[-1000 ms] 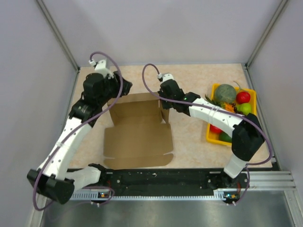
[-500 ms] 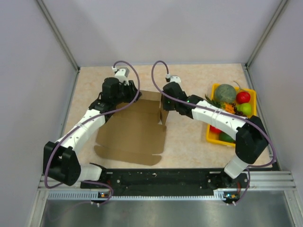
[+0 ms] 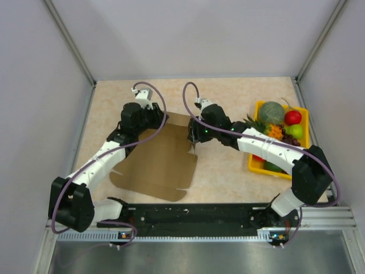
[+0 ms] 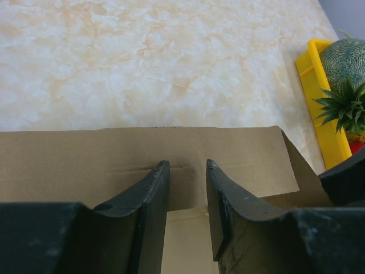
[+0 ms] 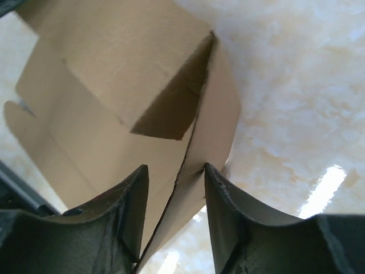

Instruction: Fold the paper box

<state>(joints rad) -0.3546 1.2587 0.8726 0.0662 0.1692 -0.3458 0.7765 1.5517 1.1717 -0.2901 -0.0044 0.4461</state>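
Note:
The paper box [image 3: 157,160] is a flat brown cardboard sheet lying mid-table, its back flap and right side flap raised. My left gripper [image 3: 161,121] is at the sheet's back edge. In the left wrist view its jaws [image 4: 188,165] stand apart with their tips against the raised back flap [image 4: 85,160]. My right gripper [image 3: 194,136] is at the back right corner. In the right wrist view its jaws [image 5: 175,168] are open astride the thin edge of the side flap [image 5: 217,114], and the right finger [image 5: 228,200] touches the card.
A yellow fruit tray [image 3: 251,162] with a melon, apples and other fruit stands at the right, close behind my right arm; its rim [image 4: 311,80] shows in the left wrist view. Grey walls enclose the marbled table on three sides.
The right jaws have opened off the side flap. The left gripper moved right to the back flap and narrowed. The sheet slid and turned towards the left.

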